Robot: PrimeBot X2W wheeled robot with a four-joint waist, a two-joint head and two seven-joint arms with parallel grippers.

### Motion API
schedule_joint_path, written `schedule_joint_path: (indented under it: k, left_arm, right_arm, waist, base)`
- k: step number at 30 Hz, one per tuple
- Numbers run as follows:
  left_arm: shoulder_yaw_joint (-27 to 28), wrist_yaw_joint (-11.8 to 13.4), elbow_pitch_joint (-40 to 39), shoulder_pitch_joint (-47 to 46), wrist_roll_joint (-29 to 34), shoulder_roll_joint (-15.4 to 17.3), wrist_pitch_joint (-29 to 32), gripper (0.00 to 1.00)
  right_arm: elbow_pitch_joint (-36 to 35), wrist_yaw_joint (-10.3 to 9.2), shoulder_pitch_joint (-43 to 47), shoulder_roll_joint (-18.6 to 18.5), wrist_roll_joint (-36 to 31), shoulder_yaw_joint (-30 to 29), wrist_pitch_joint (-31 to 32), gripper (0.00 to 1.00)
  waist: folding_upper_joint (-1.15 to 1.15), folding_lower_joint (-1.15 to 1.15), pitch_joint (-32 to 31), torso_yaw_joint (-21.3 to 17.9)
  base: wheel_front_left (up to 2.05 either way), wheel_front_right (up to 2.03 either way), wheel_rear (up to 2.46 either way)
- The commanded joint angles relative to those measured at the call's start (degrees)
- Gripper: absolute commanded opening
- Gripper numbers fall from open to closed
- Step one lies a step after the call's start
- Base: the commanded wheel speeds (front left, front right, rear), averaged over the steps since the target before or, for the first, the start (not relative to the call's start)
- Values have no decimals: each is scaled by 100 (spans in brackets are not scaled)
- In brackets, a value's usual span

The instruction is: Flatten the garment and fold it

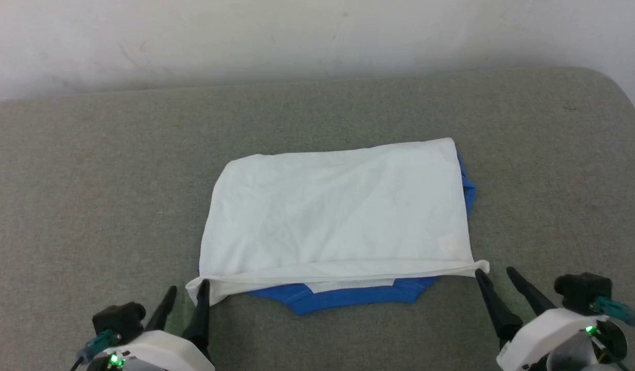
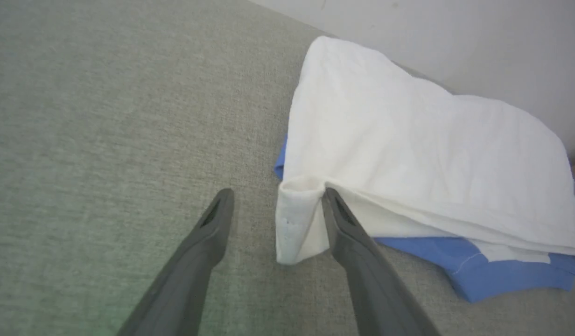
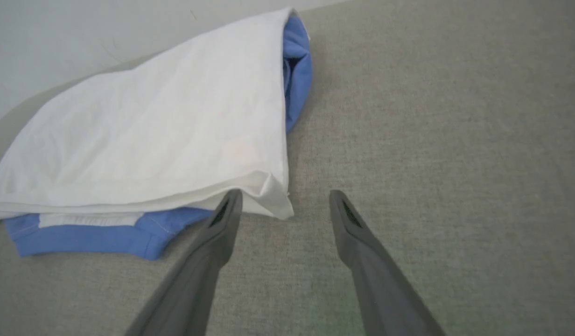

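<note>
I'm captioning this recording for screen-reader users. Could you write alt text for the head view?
A folded white shirt, with blue showing along its near and right edges, lies on a grey padded surface in front of a pale wall. The left gripper and right gripper, both open, sit at the shirt's two near corners.

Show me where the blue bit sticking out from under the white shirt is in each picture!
Head view: the blue band peeks out at bottom middle, under the garment's white near edge.
Left wrist view: the blue band is at lower right.
Right wrist view: the blue band is at lower left.
Shared landmark: the small white strip along the band's top edge.
</note>
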Motion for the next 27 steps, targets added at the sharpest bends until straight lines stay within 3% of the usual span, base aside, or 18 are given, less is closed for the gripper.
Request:
schedule_joint_path:
  k: [1, 5, 10, 18, 27]
  left_arm:
    - [62, -12, 2, -94, 105, 15, -212, 100]
    - [290, 45, -243, -175, 413, 56, -558, 100]
    - [808, 67, -981, -247, 1104, -68, -634, 100]
    - [1367, -102, -1829, -195, 2246, -428, -637, 100]
    - [1411, -383, -1976, -246, 2716, -858, -637, 100]
  right_arm:
    - [-236, -4, 157, 86, -40, -116, -87, 100]
    - [-960, -4, 450, 230, -97, -539, -84, 100]
    - [-1315, -4, 341, 258, -21, -1103, 501, 100]
    - [-381, -4, -811, -127, 315, -1248, 1923, 100]
    - [812, -4, -2018, -397, 525, -818, 2886, 100]
  waist:
    - [0, 0, -76, 44]
    - [0, 0, -213, 77]
    - [0, 0, -298, 100]
    - [0, 0, -126, 337]
    - [0, 0, 174, 823]
  base:
    - [0, 0, 0]
    - [0, 0, 0]
    - [0, 0, 0]
    - [0, 0, 0]
    - [0, 0, 0]
